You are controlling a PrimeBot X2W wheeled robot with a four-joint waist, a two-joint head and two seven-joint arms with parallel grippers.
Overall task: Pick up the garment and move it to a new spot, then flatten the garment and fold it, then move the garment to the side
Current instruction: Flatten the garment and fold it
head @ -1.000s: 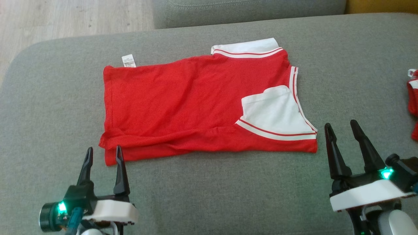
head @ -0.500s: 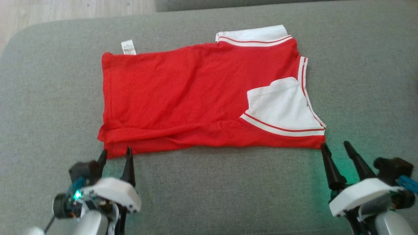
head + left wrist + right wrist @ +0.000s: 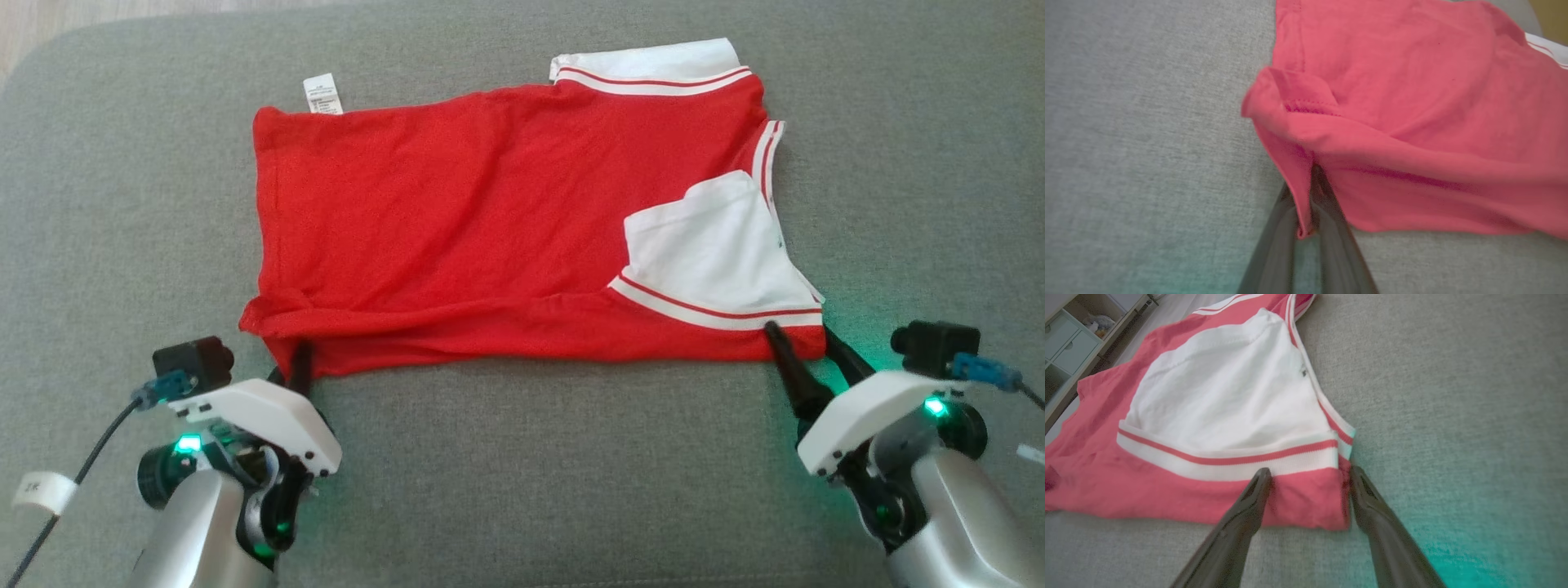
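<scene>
A red garment (image 3: 457, 220) with a white sleeve (image 3: 710, 253) and white striped trim lies folded flat on the grey cushion (image 3: 531, 457). My left gripper (image 3: 294, 359) sits at its near left corner. The left wrist view shows that gripper (image 3: 1310, 175) with its fingers pinched together on the red hem (image 3: 1300, 196), which is slightly bunched and lifted. My right gripper (image 3: 804, 335) stands open at the near right corner. In the right wrist view, one finger (image 3: 1253, 494) rests over the red fabric (image 3: 1220, 400) and the other finger (image 3: 1367, 498) lies just outside the garment's edge.
A white care label (image 3: 322, 94) sticks out at the garment's far left corner. Grey cushion stretches on all sides, and wooden floor (image 3: 24, 24) shows past its far left edge. A white shelf unit (image 3: 1069, 339) stands beyond the garment in the right wrist view.
The head camera has tilted down. Both grippers moved down to the garment's near corners. The left gripper's fingers closed on the left corner, and the right gripper stayed open.
</scene>
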